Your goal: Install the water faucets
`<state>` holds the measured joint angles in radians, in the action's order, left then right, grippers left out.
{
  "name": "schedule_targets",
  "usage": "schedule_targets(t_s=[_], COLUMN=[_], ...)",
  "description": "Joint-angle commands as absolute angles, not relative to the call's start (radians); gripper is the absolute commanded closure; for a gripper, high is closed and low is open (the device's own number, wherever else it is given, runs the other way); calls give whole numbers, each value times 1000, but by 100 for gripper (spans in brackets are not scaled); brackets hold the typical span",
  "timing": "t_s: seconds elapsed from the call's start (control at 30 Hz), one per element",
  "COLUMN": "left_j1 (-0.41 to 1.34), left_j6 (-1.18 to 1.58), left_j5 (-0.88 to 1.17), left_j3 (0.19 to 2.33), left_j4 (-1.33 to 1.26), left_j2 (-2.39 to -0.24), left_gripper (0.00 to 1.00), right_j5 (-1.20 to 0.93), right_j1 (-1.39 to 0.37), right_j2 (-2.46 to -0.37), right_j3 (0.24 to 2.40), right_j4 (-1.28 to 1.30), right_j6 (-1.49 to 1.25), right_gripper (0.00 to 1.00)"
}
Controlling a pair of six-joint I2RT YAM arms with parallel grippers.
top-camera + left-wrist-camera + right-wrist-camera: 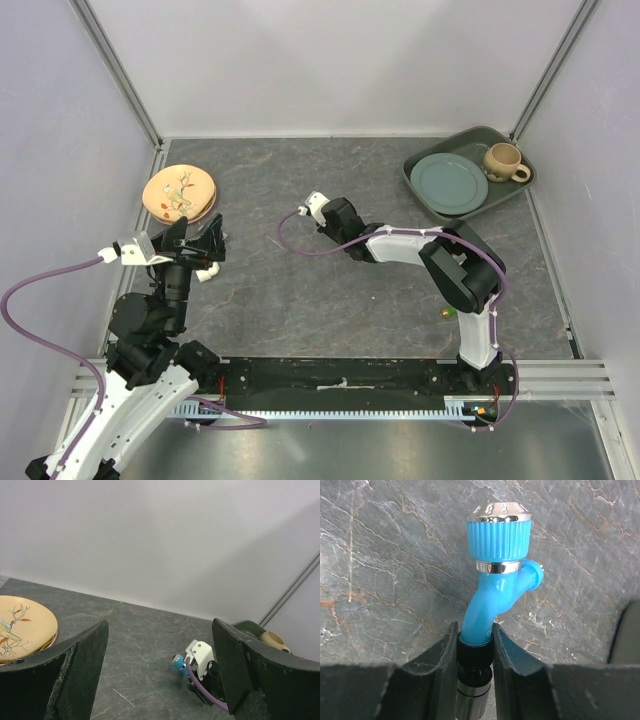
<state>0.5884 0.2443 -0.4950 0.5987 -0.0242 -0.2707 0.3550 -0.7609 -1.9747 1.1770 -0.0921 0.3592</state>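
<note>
Item: blue faucet [497, 585]; small plastic tap with a ribbed round knob, a bright metal-look cap, a short side spout and a black collar at the foot.

Location: gripped in the right tool [476, 647], over the middle of the tabletop [300, 310], knob pointing away from the wrist.

Right tool: narrow, both pads pinching the black collar; a metal-looking section shows below it.

Handling, my judgement: light, rigid, smooth; apt to swivel in a two-point pinch. I rate the collar the best hold, as it leaves the knob free.

Left tool [197, 240]: wide, holding nothing; near the patterned plate [180, 192], with a white piece [205, 272] just beside it.

Small green item [447, 312] by the right arm's base: possibly the second faucet, but too small to tell.

Far corner: tray [520, 190] with grey plate [448, 182] and mug [503, 160].
</note>
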Motion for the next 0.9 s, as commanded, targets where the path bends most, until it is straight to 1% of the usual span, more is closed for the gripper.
schedule_targets(t_s=[0.0,0.1,0.17,0.2,0.27,0.3,0.43,0.47,0.57,0.63,0.73,0.77,0.83,0.87], left_j1=[583,583,583,583,583,583,583,583,581,580,575,569,560,548], left_j6=[212,213,213,213,212,210,207,206,203,196,199,202,212,216], left_j5=[-514,-511,-511,-509,-511,-514,-522,-525,-532,-534,-552,-558,-555,-548], left_j3=[594,594,594,595,597,597,598,600,606,612,637,650,666,689], left_j4=[-54,-52,-52,-51,-49,-49,-45,-44,-38,-31,-6,38,63,83], left_j2=[-262,-264,-268,-270,-275,-275,-284,-284,-298,-313,-357,-371,-419,-442], left_gripper=[10,10,10,10,10,10,10,9,8,7,4,3,1,1], right_j5=[273,264,244,232,203,198,167,152,123,143,291,316,391,429], right_j1=[-762,-761,-756,-752,-732,-707,-632,-615,-543,-499,-460,-451,-420,-413], right_j2=[-2006,-1974,-1935,-1904,-1870,-1837,-1746,-1726,-1643,-1568,-1451,-1384,-1313,-1242], right_j3=[1215,1209,1204,1200,1186,1181,1151,1146,1115,1072,994,971,917,904], right_j4=[-54,-55,-54,-55,-63,-64,-67,-67,-67,-72,-74,-75,-49,-31], right_j6=[288,253,221,187,143,99,-30,-60,-156,-189,-248,-249,-259,-267], right_gripper=[72,41,35,28,23,15,4,2,2,2,2,2,2,2])
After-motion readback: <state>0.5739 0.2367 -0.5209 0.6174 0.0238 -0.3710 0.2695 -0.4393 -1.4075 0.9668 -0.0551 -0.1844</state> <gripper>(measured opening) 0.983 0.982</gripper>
